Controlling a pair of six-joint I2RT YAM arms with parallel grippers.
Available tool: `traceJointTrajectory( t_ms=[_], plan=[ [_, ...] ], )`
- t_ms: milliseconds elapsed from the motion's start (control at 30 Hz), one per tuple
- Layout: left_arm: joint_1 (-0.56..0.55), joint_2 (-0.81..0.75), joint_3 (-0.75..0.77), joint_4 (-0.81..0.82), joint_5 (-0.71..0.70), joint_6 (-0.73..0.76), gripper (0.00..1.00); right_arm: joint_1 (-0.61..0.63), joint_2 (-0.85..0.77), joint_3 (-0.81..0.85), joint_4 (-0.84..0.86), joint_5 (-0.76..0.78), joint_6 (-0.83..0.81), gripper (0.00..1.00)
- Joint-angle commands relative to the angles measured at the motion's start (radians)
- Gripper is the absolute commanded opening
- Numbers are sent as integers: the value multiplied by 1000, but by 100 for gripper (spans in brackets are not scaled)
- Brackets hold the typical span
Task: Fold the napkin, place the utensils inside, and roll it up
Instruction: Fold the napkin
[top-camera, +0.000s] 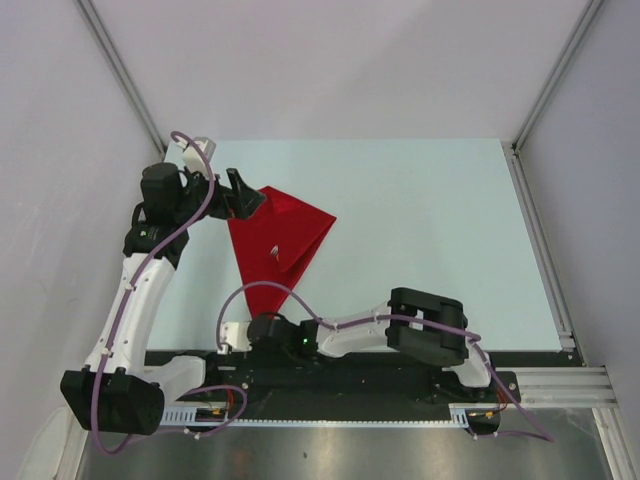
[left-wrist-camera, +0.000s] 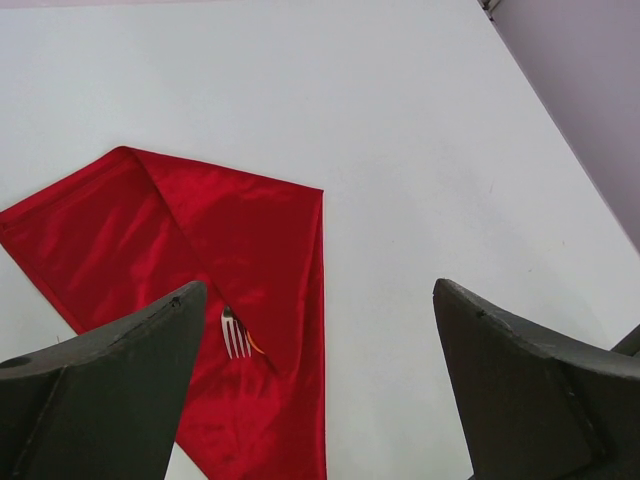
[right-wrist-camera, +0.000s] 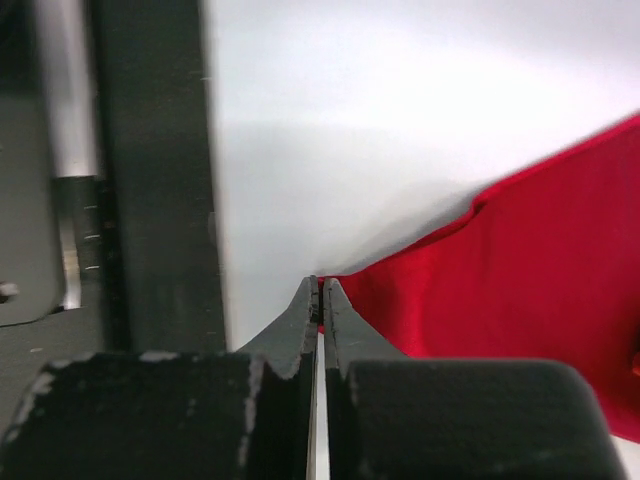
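A red napkin (top-camera: 258, 275) is seen lying on the pale counter (top-camera: 420, 240), folded into a long triangle. Its narrow tip is pointed toward the arms' bases and its broad end is turned away from them, so its long axis runs from near to far. The utensils (left-wrist-camera: 246, 341) are laid on the napkin near its middle. Only the pale tines of the fork (left-wrist-camera: 234, 333) and a sliver of orange beside them are shown; the rest is hidden, apparently under a fold of the cloth.

The right gripper (right-wrist-camera: 320, 295) is set at the napkin's narrow tip. It is closed tight, and the very corner of the red cloth appears to be pinched in it, though the pinch itself is too small and blurred to be confirmed. The left gripper (left-wrist-camera: 318, 288) is held above the napkin's broad end, at its left corner. It is spread wide, with nothing in it.

The coming move is judged to turn on one relation: the right gripper is the one at the tip, and the utensils lie ahead of it along the napkin's long axis. If the tip is to be carried over them, it would need to be drawn toward the broad end, in line with that axis and not across it.
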Motion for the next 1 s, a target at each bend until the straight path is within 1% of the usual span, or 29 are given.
traceJointTrajectory(
  t_ms=[0, 67, 133, 200, 233, 267, 333, 367, 433, 600, 767, 967],
  plan=[
    [13, -4, -5, 34, 8, -11, 100, -86, -119, 32, 30, -39, 111, 0],
    [18, -7, -5, 33, 2, -12, 100, -147, -171, 31, 30, -63, 151, 0],
    [19, -10, -5, 34, -1, -11, 100, -197, -208, 17, 45, -122, 206, 0],
    [22, -10, -5, 34, -3, -12, 100, -282, -260, 6, 60, -183, 258, 0],
    [24, -12, -5, 34, -1, -14, 100, -309, -274, -5, 70, -194, 274, 0],
    [27, -12, -7, 34, -3, -12, 100, -366, -294, -9, 79, -198, 289, 0],
    [29, -12, -7, 37, -1, -14, 100, -417, -303, -12, 97, -208, 314, 0],
    [32, -13, -7, 36, -3, -15, 100, -466, -305, -11, 102, -233, 320, 0],
    [33, -13, -7, 36, -1, -15, 100, -510, -303, -8, 116, -261, 343, 0],
    [39, -9, -7, 37, 0, -15, 100, -635, -259, 43, 107, -330, 386, 0],
    [41, -2, -8, 39, 12, -19, 100, -716, -147, 113, 81, -387, 429, 0],
    [42, 4, -10, 40, 19, -22, 100, -788, -40, 184, 36, -395, 473, 0]
  ],
)
